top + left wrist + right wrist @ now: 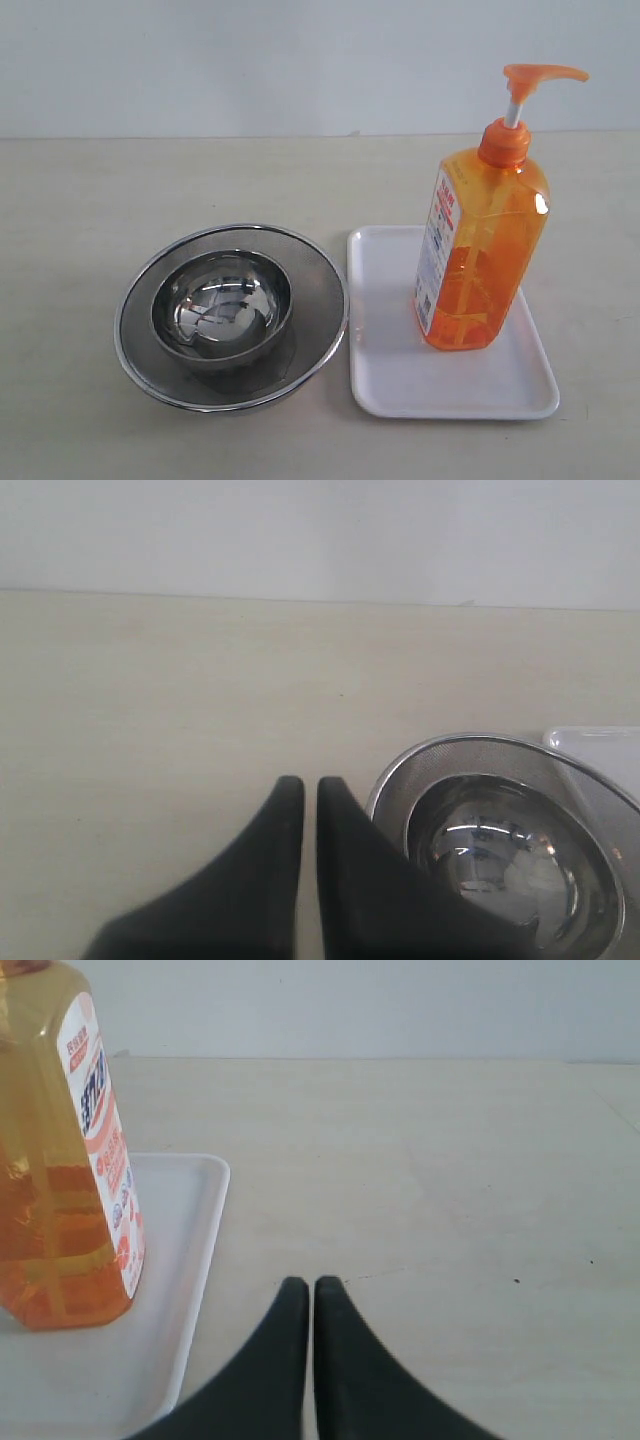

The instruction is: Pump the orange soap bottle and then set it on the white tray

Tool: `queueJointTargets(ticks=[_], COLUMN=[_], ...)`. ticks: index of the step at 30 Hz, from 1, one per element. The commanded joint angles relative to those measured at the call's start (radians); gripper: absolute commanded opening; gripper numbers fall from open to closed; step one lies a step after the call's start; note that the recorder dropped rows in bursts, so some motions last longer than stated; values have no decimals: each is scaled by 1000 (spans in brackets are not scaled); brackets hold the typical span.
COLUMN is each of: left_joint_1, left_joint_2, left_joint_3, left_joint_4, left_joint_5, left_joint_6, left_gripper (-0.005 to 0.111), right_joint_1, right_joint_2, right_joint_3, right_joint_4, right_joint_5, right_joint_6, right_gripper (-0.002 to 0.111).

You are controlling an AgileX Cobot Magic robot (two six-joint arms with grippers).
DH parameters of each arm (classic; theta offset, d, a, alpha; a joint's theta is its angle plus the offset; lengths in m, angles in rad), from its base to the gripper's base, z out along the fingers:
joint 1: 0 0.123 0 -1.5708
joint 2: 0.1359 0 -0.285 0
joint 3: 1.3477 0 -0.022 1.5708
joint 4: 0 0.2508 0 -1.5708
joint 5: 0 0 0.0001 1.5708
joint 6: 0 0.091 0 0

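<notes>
The orange soap bottle (480,250) stood upright on the white tray (400,380), nearer the closed, empty right tool (304,1283) than the closed left tool (310,783).

My left claw (310,784), tips close together, has bare beige tabletop (70,200) open beyond it. Only the round steel mesh bowl (138,292), with a smaller shiny steel bowl (222,305) nested inside, stands near on its inner side. My right claw (312,1283), tips close too, also faces free tabletop, while the tall translucent orange soap bottle (480,250) stands upright on the flat glossy white tray (400,385) nearby, a narrow strip from the bowls.
</notes>
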Motion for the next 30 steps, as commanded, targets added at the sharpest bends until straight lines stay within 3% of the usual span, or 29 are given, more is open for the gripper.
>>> queueJointTargets(ticks=[1,3,7,13,17,27,29,30], left_joint_1=[3,29,142,337,422,445,445,445], left_joint_2=[-25,-48,-128,-301,-442,-599,-602,-602], left_joint_3=[3,3,42,205,303,367,367,367], left_joint_4=[5,-21,-56,4,4,-15,-63,-162], left_joint_5=[5,-21,-185,-467,-554,-590,-612,-633], left_joint_6=[-7,-13,-10,-9,-9,-204,-233,-217], left_gripper=[5,5,5,5,5,5,5,5], right_joint_1=[0,0,0,0,0,0,0,0], right_joint_2=[-5,-5,-5,-5,-5,-5,-5,-5], right_joint_3=[0,0,0,0,0,0,0,0], right_joint_4=[4,4,4,4,4,4,4,4], right_joint_5=[-10,-10,-10,-10,-10,-10,-10,-10], right_joint_6=[0,0,0,0,0,0,0,0], right_gripper=[0,0,0,0,0,0,0,0])
